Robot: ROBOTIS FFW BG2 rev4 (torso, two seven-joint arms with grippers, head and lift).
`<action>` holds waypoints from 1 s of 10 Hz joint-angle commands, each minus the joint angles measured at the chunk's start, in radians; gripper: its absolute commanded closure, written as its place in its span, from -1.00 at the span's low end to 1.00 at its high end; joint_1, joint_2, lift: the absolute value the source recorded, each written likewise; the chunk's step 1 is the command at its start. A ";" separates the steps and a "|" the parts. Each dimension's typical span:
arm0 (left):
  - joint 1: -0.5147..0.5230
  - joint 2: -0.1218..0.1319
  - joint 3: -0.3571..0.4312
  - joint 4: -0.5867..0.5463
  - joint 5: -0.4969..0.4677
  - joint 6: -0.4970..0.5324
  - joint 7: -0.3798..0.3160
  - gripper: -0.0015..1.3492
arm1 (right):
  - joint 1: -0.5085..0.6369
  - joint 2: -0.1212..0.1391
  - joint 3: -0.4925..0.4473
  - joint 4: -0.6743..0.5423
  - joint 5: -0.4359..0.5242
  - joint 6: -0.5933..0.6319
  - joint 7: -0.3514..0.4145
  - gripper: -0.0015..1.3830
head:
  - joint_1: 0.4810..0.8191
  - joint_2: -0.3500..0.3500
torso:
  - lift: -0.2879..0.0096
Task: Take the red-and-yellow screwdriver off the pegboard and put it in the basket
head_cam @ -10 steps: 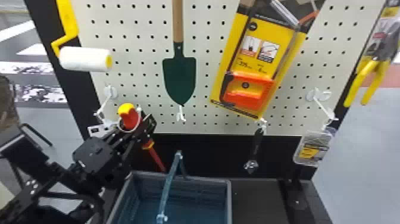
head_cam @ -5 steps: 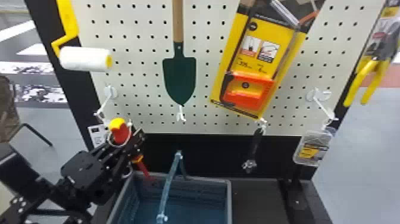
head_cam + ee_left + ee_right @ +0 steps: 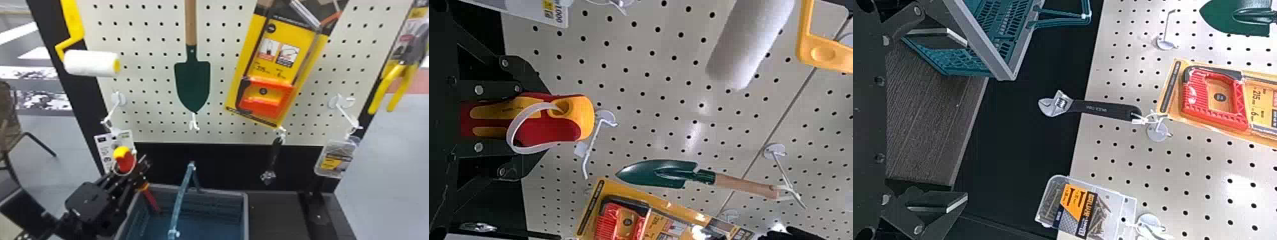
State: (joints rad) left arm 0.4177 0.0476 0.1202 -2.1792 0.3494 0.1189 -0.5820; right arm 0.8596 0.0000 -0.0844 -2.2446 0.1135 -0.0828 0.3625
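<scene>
Pegboard [image 3: 146,95], behind; your left gripper [image 3: 540,118], closed around one red-and-yellow screwdriver [image 3: 125,162], shaft [image 3: 151,198] slanting down; basket [image 3: 246,212], below and to the gripper's right.

We see the pegboard [image 3: 150,95] behind the desk [image 3: 274,213]. Along it, from left to right, hang the roller [image 3: 91,63], the trowel [image 3: 192,84] and the pack [image 3: 287,57], with the pliers [image 3: 384,88] beyond its right edge. Below the pack we find the wrench [image 3: 273,159]; the box [image 3: 335,159] hangs to its right. Our basket [image 3: 245,210] stands on the desk, left of the wrench. In our left jaws [image 3: 143,164] is the screwdriver [image 3: 124,162], before the card [image 3: 102,143], its tip at the basket's left side.
</scene>
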 commanded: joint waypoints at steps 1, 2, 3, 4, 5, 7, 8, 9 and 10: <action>0.014 -0.014 -0.002 0.047 0.025 -0.022 0.002 0.80 | 0.000 0.001 0.000 -0.002 0.000 -0.002 0.001 -0.69 | -0.60 0.00 | 0.26; 0.017 -0.026 -0.001 0.077 0.037 -0.035 0.007 0.80 | 0.002 0.001 0.000 -0.005 0.000 -0.002 0.000 -0.69 | -0.60 0.00 | 0.26; 0.017 -0.031 -0.004 0.114 0.060 -0.045 0.008 0.80 | 0.002 0.001 0.000 -0.005 0.000 -0.002 0.001 -0.69 | -0.60 0.00 | 0.26; 0.017 -0.031 -0.008 0.136 0.072 -0.045 0.011 0.80 | 0.002 0.001 0.000 -0.005 0.000 -0.003 0.001 -0.69 | -0.60 0.00 | 0.26; 0.017 -0.031 -0.010 0.146 0.080 -0.042 0.011 0.80 | 0.004 0.001 0.000 -0.005 0.000 -0.006 0.000 -0.69 | -0.60 0.00 | 0.26; 0.017 -0.031 -0.025 0.185 0.137 -0.041 0.025 0.80 | 0.004 0.001 0.000 -0.005 0.000 -0.009 0.001 -0.69 | -0.60 0.00 | 0.26; 0.017 -0.031 -0.037 0.214 0.174 -0.044 0.031 0.80 | 0.004 0.001 0.000 -0.005 -0.002 -0.011 0.001 -0.69 | -0.60 0.00 | 0.26; 0.014 -0.031 -0.047 0.241 0.206 -0.042 0.034 0.80 | 0.004 0.001 0.000 -0.005 -0.002 -0.011 0.001 -0.69 | -0.60 0.00 | 0.26; 0.017 -0.029 -0.053 0.251 0.221 -0.042 0.039 0.80 | 0.004 0.001 0.000 -0.002 -0.002 -0.012 0.001 -0.69 | -0.60 0.00 | 0.26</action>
State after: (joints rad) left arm 0.4334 0.0172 0.0722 -1.9356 0.5585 0.0763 -0.5434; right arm 0.8639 0.0000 -0.0844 -2.2477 0.1120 -0.0946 0.3632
